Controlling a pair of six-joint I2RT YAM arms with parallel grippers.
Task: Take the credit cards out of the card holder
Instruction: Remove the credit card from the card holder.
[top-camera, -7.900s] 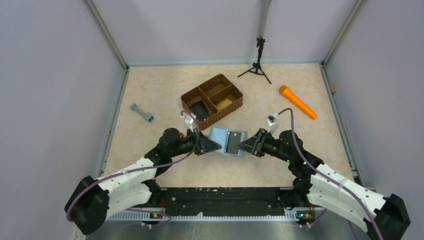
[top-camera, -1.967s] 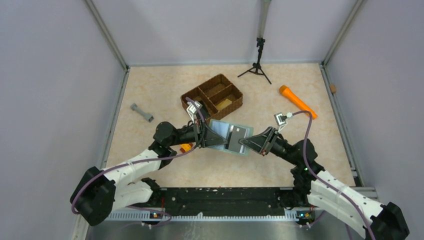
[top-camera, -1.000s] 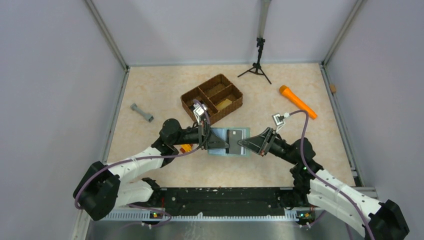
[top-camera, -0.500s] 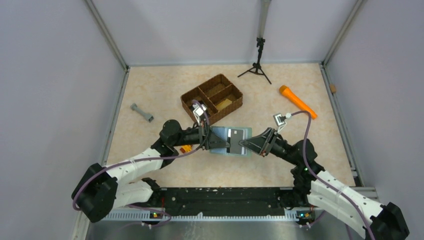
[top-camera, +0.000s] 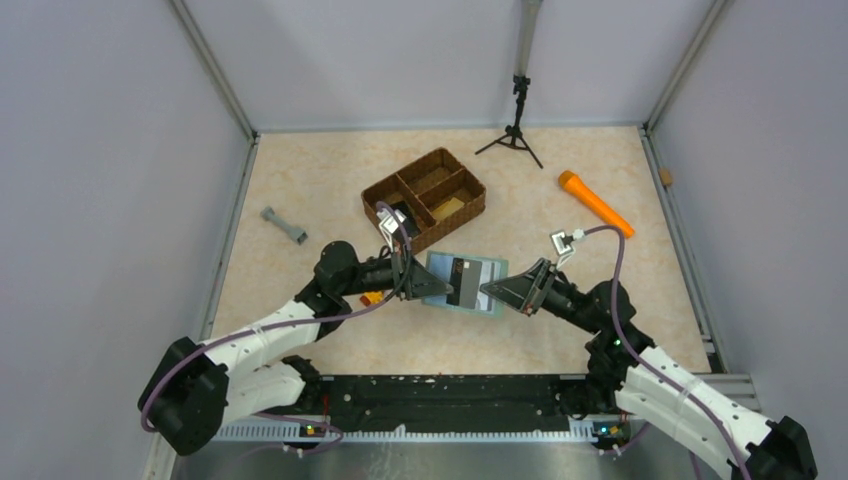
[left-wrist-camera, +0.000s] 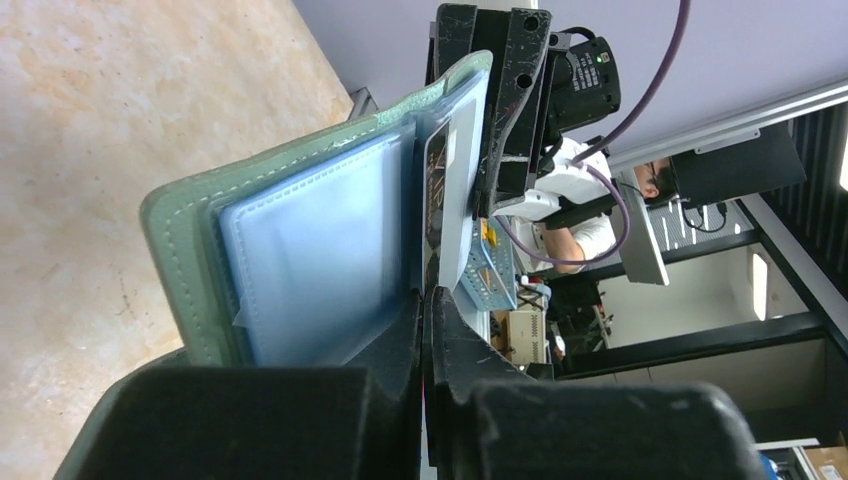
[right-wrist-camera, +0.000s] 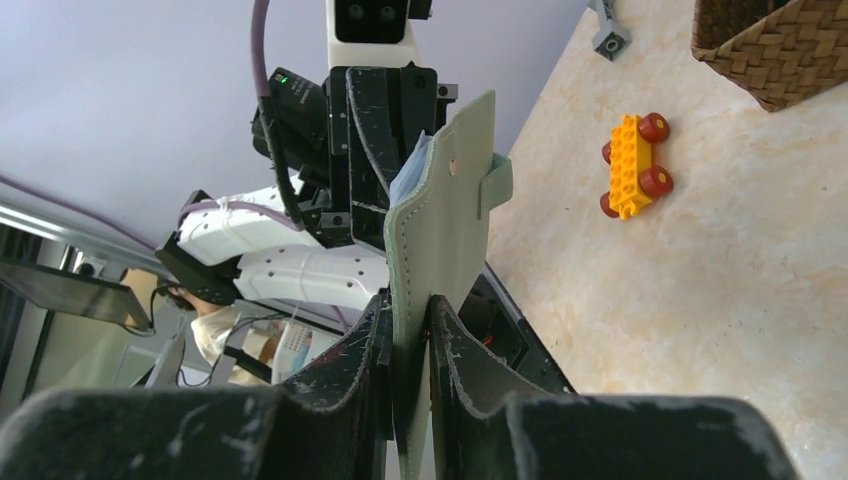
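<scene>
Overhead view — close wrist views on opposite card holder (top-camera: 441, 273) faces

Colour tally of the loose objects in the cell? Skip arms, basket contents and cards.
Orange: 2, torch, toy car
Grey: 1, dumbbell-shaped piece
Brown: 1, basket
Black: 1, tripod
Grey-green: 1, card holder
Tan: 1, small block
Total: 7

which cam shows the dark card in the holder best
Top external: the dark card faces the camera in the open card holder. Left wrist shows it only at a steep angle; right wrist shows just the holder's outer cover, with the card hidden.
</scene>
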